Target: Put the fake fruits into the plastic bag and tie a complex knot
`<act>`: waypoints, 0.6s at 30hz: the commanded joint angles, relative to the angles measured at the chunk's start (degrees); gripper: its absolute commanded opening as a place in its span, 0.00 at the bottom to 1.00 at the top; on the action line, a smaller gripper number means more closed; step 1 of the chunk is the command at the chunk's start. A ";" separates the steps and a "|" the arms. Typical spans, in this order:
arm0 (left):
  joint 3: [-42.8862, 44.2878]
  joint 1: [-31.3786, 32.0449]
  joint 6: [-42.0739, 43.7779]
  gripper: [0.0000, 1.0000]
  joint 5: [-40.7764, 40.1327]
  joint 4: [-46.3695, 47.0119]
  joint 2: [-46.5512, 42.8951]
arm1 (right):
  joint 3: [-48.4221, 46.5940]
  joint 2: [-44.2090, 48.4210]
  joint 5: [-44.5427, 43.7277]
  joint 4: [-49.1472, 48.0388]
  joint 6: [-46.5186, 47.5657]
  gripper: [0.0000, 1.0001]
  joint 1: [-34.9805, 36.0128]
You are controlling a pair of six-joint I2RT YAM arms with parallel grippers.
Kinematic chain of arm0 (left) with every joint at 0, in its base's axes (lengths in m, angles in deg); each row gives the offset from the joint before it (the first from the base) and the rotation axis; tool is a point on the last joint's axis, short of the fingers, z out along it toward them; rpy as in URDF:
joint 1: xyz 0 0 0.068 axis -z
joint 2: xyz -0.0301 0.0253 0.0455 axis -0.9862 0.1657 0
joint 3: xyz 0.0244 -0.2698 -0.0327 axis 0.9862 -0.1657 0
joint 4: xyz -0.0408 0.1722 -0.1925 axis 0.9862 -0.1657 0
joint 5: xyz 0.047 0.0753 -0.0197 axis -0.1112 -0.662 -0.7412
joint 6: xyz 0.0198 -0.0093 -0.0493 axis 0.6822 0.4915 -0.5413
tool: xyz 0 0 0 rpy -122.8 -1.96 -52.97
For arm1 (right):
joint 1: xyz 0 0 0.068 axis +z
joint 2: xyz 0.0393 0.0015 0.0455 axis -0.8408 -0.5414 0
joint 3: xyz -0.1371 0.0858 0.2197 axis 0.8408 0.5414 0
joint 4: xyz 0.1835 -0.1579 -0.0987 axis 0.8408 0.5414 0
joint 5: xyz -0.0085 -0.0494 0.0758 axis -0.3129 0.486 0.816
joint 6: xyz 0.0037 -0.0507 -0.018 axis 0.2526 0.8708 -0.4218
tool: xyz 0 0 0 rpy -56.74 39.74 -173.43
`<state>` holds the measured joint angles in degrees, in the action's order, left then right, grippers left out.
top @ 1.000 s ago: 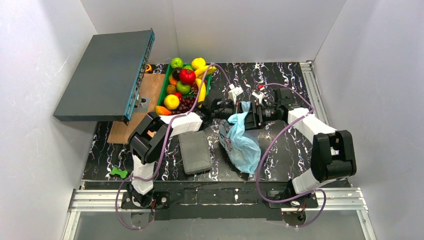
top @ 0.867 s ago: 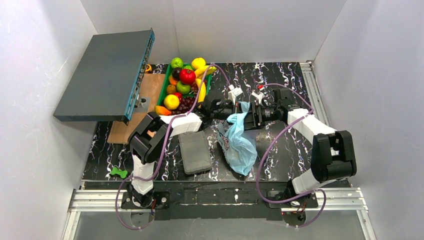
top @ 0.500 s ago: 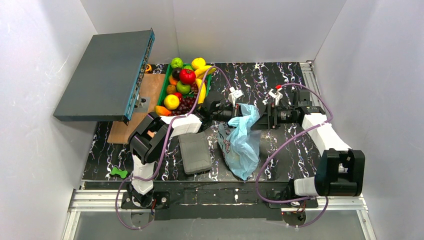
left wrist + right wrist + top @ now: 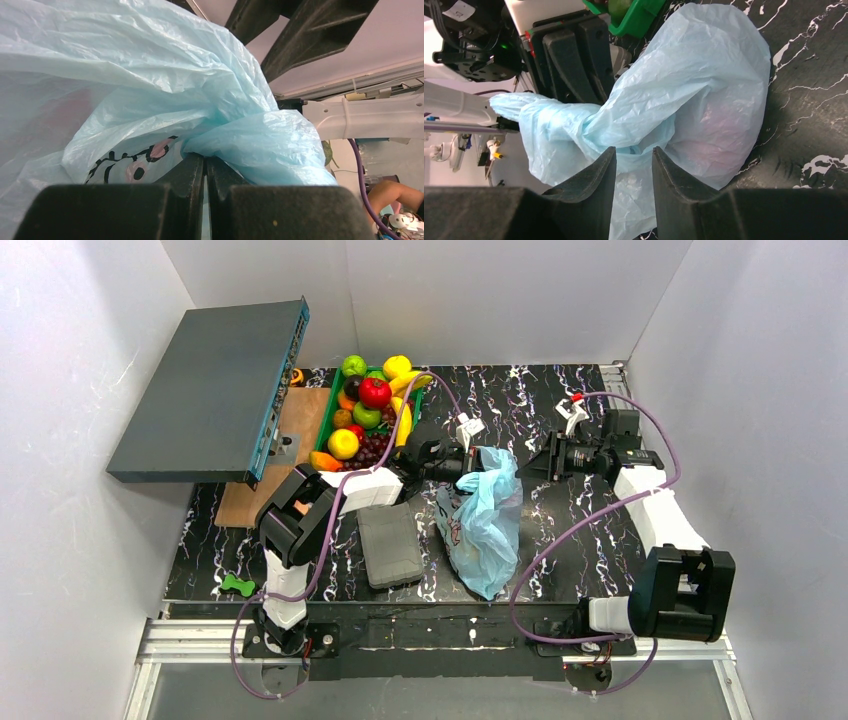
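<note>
The blue bag [image 4: 485, 522] lies slumped on the black marbled table [image 4: 570, 390], about midway between the two arms, its printed side facing the left arm. The left gripper [image 4: 464, 462] has the bag's upper end pinched; in its wrist camera the left gripper [image 4: 205, 165] shows both fingers pressed together on a fold of the bag [image 4: 150, 75], with hardly a slit between them. The right gripper [image 4: 534, 461] sits just beside the bag's far right edge, facing it. From above I see a sliver of table between them. In its own camera the right gripper [image 4: 634, 160] has only a narrow gap between the fingers, and the bag [image 4: 704, 90] sits beyond that gap, not in it.

The fruits [image 4: 372, 392] are all heaped in the green tray [image 4: 326, 412] at the back left, none in the bag. The left arm reaches across in front of that tray, and its purple cable [image 4: 398, 425] loops over the pile. A grey ribbed case [image 4: 390, 545] lies flat just left of the bag. A large grey slab [image 4: 205, 390] juts over the table's left side, above a brown board [image 4: 300, 415]. A small green bone-shaped toy [image 4: 238, 585] sits near the front left corner.
</note>
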<state>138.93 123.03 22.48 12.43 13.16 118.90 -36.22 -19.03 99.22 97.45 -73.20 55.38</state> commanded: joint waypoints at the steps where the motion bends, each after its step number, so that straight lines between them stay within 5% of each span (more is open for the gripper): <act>1: 0.37 -0.15 0.62 0.00 1.20 1.21 -2.68 | -0.70 -1.35 -1.28 -5.33 -3.21 0.39 0.59; 18: 2.34 -0.81 -0.61 0.00 0.21 0.82 -2.23 | 4.48 -0.99 2.50 3.39 7.89 0.51 3.84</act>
<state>138.98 122.85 22.07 12.43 13.05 118.90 -33.56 -22.71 98.06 97.01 -69.90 59.16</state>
